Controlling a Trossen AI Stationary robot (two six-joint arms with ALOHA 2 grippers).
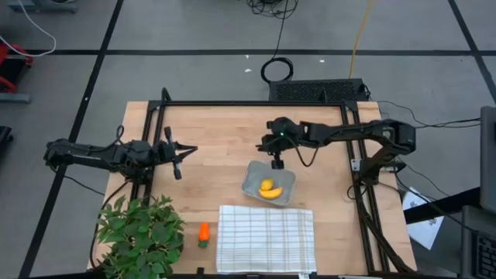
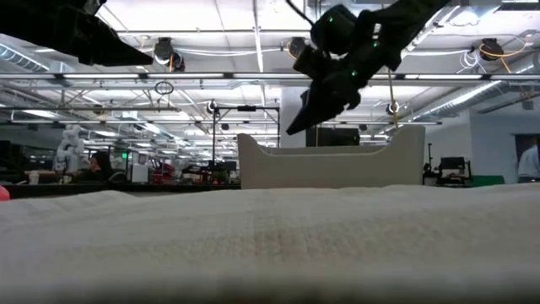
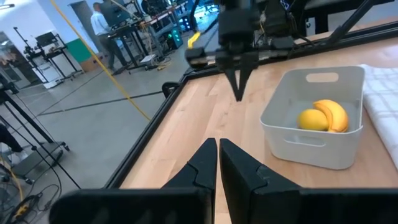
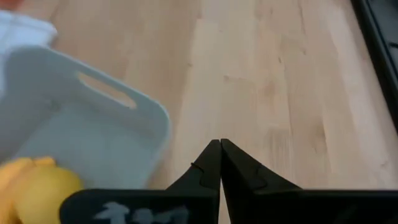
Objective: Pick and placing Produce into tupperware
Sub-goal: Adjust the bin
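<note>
My right claw (image 1: 277,163) hung pinched shut and empty just beyond the far edge of the shallow translucent grey square tupperware (image 1: 253,180), which held the curved yellow banana (image 1: 270,191) and the small yellow lemon-like lump (image 1: 266,185). My left claw (image 1: 179,161), also closed on nothing, waited at the left. The orange carrot with its green top (image 1: 203,234) lay on the wooden tabletop (image 1: 225,139) between the leafy green plant (image 1: 139,232) and the white checked cloth (image 1: 265,239). Reaching for it, I judged I might snag leaves or drag the cloth.

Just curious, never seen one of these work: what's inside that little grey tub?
Inside the grey tub lie a yellow banana and a lemon-like piece, touching. The tub floor beneath them is hidden. The carrot lies outside, beside the plant.
</note>
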